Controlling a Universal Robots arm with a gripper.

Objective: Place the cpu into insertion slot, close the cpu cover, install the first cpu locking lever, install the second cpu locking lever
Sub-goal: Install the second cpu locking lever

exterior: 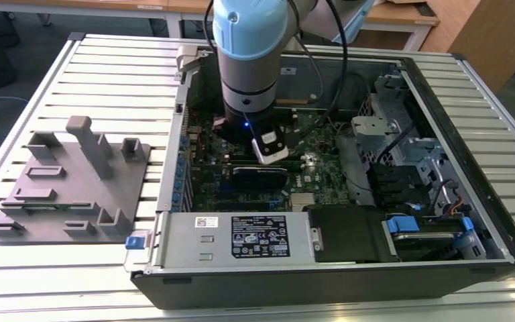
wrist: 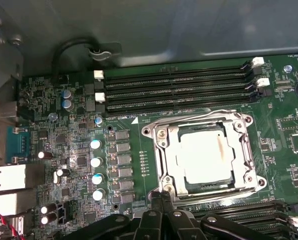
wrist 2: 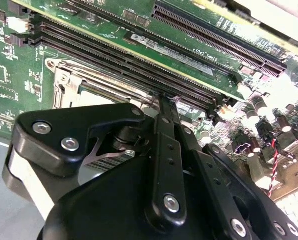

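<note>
Your chip sits flat in the socket, with the metal frame plate down around it so it cannot shift. Fingers pinched together, holding nothing, tips at the socket's edge beside the memory slots.

The cpu sits in the insertion slot (cover seemingly down).

We count one cpu, one cpu cover around it, four long black memory slots at its twelve o'clock, and four silver-topped capacitors at nine o'clock.
</note>
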